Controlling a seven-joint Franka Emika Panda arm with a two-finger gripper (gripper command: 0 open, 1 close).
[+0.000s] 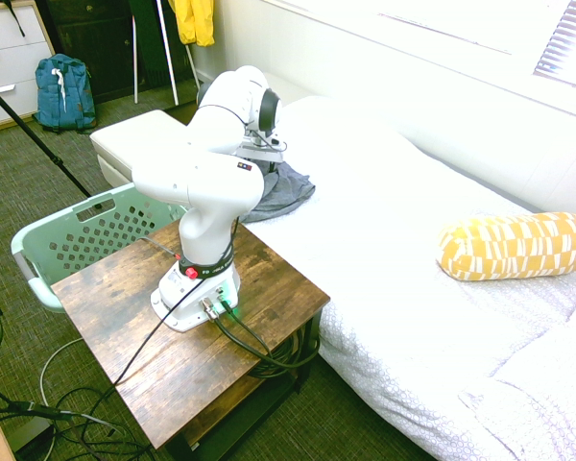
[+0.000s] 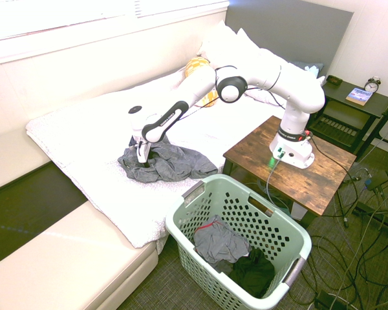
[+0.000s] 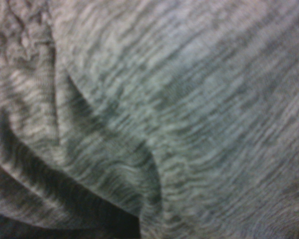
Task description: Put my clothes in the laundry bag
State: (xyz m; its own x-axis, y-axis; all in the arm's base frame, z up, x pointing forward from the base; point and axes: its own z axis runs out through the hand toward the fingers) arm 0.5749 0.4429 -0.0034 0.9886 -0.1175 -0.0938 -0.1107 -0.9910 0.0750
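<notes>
Now the tool, fingers apart, presses down into the grey clothes crumpled on the bed beside the laundry bag.

A: Count, bed? One grey garment, one yellow cushion.
B: Basket: one, two garments inside, grey and dark.
A: Floor: one backpack.
B: One clock.

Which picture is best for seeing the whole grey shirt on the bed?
The second exterior view: the grey shirt lies crumpled in full sight on the white bed. The first exterior view shows only part of it beside the arm. The wrist view fills up with close, blurry folds of its fabric.
</notes>
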